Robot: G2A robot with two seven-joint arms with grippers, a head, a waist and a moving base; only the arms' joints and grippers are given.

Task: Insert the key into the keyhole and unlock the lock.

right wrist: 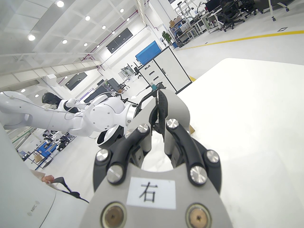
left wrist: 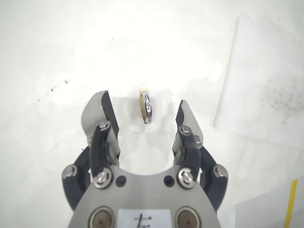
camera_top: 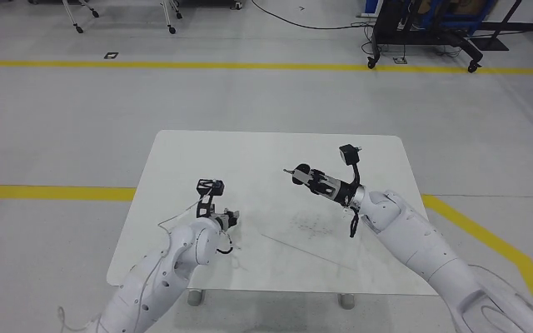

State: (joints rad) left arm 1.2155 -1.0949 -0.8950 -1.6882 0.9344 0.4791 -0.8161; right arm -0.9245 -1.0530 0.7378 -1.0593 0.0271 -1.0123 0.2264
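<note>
Starting at the near side of the table (camera_top: 275, 150), you find the left gripper (camera_top: 230, 218) at about 8 o'clock from the table's centre, pointing down at the surface. Its fingers (left wrist: 110, 110) are spread wide and grip nothing. The lock (left wrist: 146, 107), a small brass padlock with a bright metal shackle, stands on its edge on the table in the gap between those fingers. It sits roughly midway between them and touches neither pad. The shackle side faces the wrist camera.

Move your eye toward 2 o'clock from the left gripper and you reach the right gripper (camera_top: 293, 174), well apart from the lock and at about 1 o'clock from the table's centre. It is raised off the surface and points across the table toward 9 o'clock. Its fingers (right wrist: 163, 105) are pressed together. In the top view a thin sliver juts from the tips, which reads as the key (camera_top: 287, 171), pinched between the pads. Its shape is too small to make out further.

Beyond the far table edge, a yellow line (camera_top: 250, 65) crosses the floor from 9 o'clock to 3 o'clock. Past that line, at 1 o'clock, stands a dark wheeled frame (camera_top: 425, 33).
</note>
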